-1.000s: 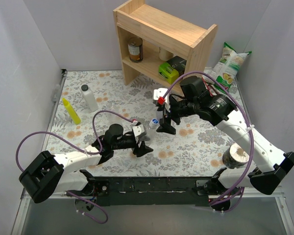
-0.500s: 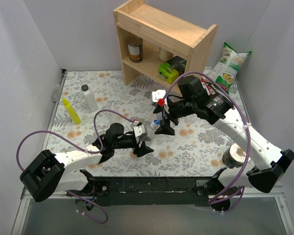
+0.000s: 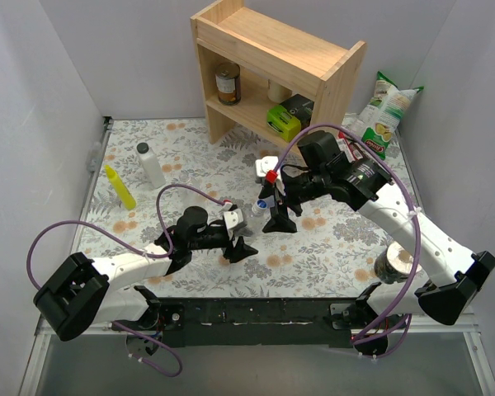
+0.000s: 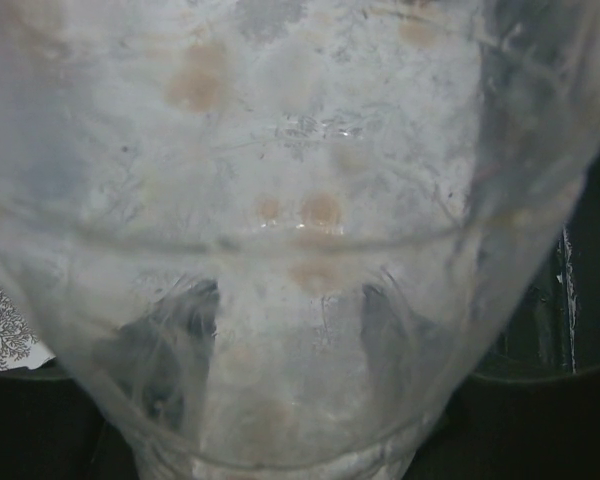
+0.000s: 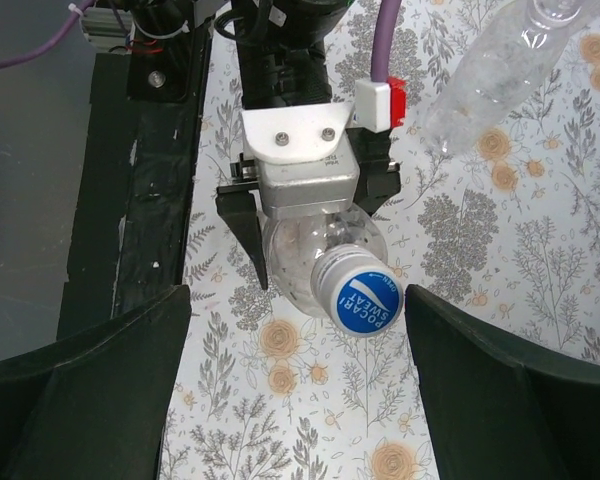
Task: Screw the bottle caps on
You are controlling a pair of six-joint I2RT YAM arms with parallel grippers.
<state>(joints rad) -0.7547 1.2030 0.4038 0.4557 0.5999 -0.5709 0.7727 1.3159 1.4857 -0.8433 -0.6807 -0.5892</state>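
Note:
My left gripper (image 3: 240, 241) is shut on a clear bottle (image 5: 315, 262) and holds it tilted above the table. The bottle's body fills the left wrist view (image 4: 300, 230). A blue cap (image 5: 365, 303) printed "POCARI SWEAT" sits on its neck, and shows as a small blue spot in the top view (image 3: 261, 205). My right gripper (image 5: 295, 300) is wide open, and the cap lies between its dark fingers (image 5: 110, 370), nearer the right one, touching neither. In the top view the right gripper (image 3: 278, 218) is just right of the cap. A second clear bottle (image 5: 500, 70) lies on the cloth.
A wooden shelf (image 3: 272, 66) stands at the back with a can (image 3: 227, 82) and a green box (image 3: 285, 121). A white bottle with a dark cap (image 3: 151, 165) and a yellow squeeze bottle (image 3: 120, 188) stand at the left. A snack bag (image 3: 388, 111) is at the back right. A black rail (image 5: 130, 180) edges the table.
My right gripper has shifted slightly toward me and closer to the capped neck of the held bottle. The left arm and its bottle have barely moved.

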